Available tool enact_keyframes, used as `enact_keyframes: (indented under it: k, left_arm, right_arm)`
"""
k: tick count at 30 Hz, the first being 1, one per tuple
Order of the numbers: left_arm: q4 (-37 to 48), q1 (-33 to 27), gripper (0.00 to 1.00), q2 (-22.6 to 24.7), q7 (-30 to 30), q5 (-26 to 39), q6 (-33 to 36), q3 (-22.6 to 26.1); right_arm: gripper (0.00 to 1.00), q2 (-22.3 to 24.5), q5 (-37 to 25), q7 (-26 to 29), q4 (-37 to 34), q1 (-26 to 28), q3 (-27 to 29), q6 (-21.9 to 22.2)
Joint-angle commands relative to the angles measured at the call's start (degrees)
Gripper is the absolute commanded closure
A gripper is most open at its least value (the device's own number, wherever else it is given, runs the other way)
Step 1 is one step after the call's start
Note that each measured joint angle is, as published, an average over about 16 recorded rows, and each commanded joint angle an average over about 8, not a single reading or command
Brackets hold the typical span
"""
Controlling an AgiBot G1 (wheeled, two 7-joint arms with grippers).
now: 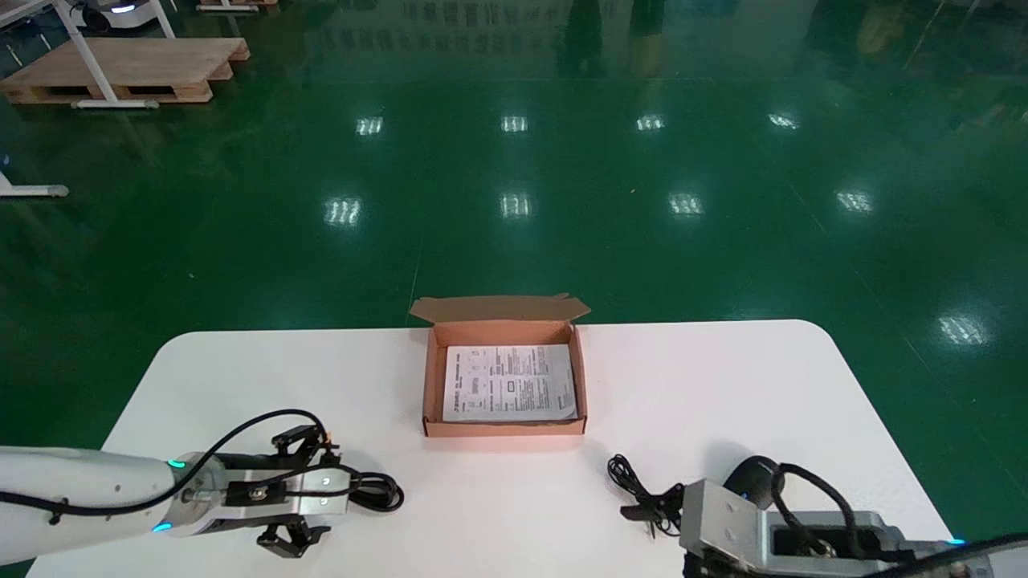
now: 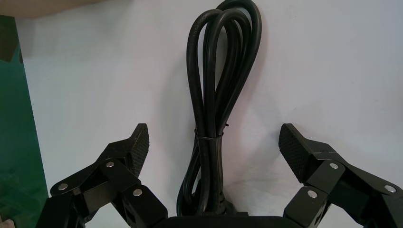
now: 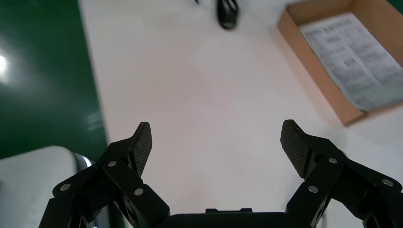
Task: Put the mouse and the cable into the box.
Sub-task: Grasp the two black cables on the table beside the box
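A coiled black cable lies on the white table, tied round its middle. My left gripper is open and straddles it, one finger on each side, neither touching. In the head view this gripper is at the front left, with the cable poking out past it. The open cardboard box stands at the middle back with a printed sheet inside. The black mouse and its thin cord lie front right. My right gripper hovers open over bare table.
The right arm's grey wrist block sits just in front of the mouse. The right wrist view shows the box and the far cable. The table's edge runs just behind the box.
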Motion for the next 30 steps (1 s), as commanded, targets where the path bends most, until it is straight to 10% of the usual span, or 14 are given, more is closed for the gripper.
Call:
enact_keyframes:
  k: [1, 24, 26, 30]
  left_arm:
    - [-0.2, 0.0, 0.0, 0.0, -0.2, 0.2, 0.1, 0.0]
    - [-0.5, 0.1, 0.0, -0.1, -0.5, 0.4, 0.2, 0.1]
    - [-0.5, 0.1, 0.25, -0.1, -0.5, 0.4, 0.1, 0.1]
    - [-0.5, 0.1, 0.75, -0.1, -0.5, 0.4, 0.1, 0.1]
  right_arm:
    - [0.0, -1.1, -2.5, -0.3, -1.2, 0.7, -0.7, 1.4]
    - [0.0, -18.9, -23.5, -4.4, -31.8, 11.1, -8.4, 16.3]
    - [0.08, -19.2, -23.8, -4.4, -32.5, 11.4, -8.5, 16.7]
    - [0.58, -19.4, -24.1, -4.4, -33.1, 11.8, -8.6, 17.0]
